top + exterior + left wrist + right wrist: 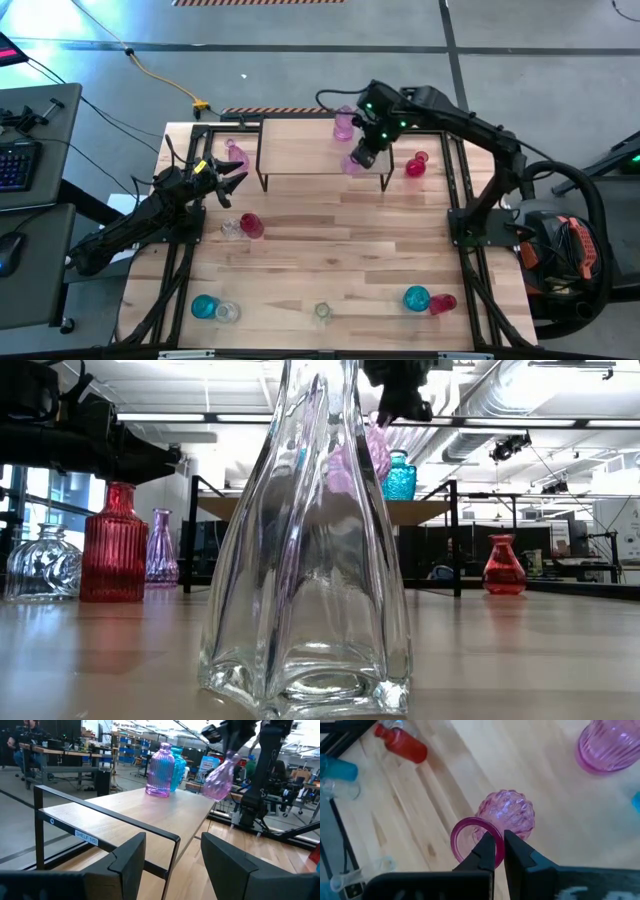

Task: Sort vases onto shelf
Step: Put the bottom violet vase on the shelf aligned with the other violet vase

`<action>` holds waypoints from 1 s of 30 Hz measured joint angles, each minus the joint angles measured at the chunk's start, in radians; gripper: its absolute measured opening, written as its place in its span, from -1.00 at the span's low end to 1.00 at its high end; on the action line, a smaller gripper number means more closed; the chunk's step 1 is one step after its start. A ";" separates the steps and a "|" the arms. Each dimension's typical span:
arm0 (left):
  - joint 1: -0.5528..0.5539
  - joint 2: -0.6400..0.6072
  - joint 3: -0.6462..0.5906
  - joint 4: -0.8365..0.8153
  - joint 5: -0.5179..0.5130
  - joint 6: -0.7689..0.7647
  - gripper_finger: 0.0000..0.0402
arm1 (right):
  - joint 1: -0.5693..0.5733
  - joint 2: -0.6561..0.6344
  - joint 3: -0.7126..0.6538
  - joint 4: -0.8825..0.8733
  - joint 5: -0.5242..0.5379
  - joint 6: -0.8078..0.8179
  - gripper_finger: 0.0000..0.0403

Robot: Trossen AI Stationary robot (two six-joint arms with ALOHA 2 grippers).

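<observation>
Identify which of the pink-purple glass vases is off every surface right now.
The bumpy, bulbous pink-purple vase: the right gripper pinches its rim, holding it tilted above the shelf's edge. The ribbed pink-purple vase stands on the shelf.

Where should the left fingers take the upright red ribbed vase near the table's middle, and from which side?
Take the red ribbed vase by its narrow neck, from above: it stands upright, and a clear vase stands close on its left, hindering a side approach. The left gripper is open nearby.

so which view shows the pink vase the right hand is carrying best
The right wrist view: the right hand pinches the rim of the pink bulbous vase. The left wrist view shows it tilted above the shelf; the high view half hides it; the low view blurs it behind a clear vase.
</observation>
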 joint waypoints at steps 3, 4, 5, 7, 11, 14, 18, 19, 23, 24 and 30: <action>0.000 0.000 0.000 0.000 0.000 0.000 -0.08 | -0.025 0.017 0.000 0.015 -0.010 0.001 -1.00; 0.000 0.000 0.000 0.000 0.000 0.000 -0.08 | -0.033 0.019 0.000 0.023 -0.017 0.004 -1.00; 0.000 0.000 0.000 0.000 0.000 0.000 -0.08 | -0.039 0.022 0.000 0.037 -0.023 0.007 -1.00; 0.000 0.000 0.000 0.000 0.000 0.000 -0.08 | -0.051 0.026 0.003 0.065 -0.026 0.024 -1.00; 0.000 0.000 0.000 0.000 0.000 0.000 -0.08 | -0.066 0.053 0.054 0.068 -0.028 0.034 -1.00; 0.000 0.000 0.000 0.000 0.000 0.000 -0.08 | -0.075 0.088 0.116 0.058 -0.029 0.046 -1.00; 0.000 0.000 0.000 0.000 0.000 0.000 -0.08 | -0.078 0.138 0.253 0.020 -0.042 0.057 -1.00; 0.000 0.000 0.000 0.000 0.000 0.000 -0.08 | -0.079 0.156 0.295 -0.001 -0.049 0.057 -1.00; 0.000 0.000 0.000 0.000 0.000 0.000 -0.08 | -0.081 0.247 0.463 -0.153 -0.053 0.044 -1.00; 0.000 0.000 0.000 0.000 0.000 0.000 -0.08 | -0.083 0.245 0.447 -0.153 -0.061 0.043 -1.00; 0.000 0.000 0.000 0.000 0.000 0.000 -0.08 | -0.116 0.230 0.359 -0.180 -0.092 0.034 -1.00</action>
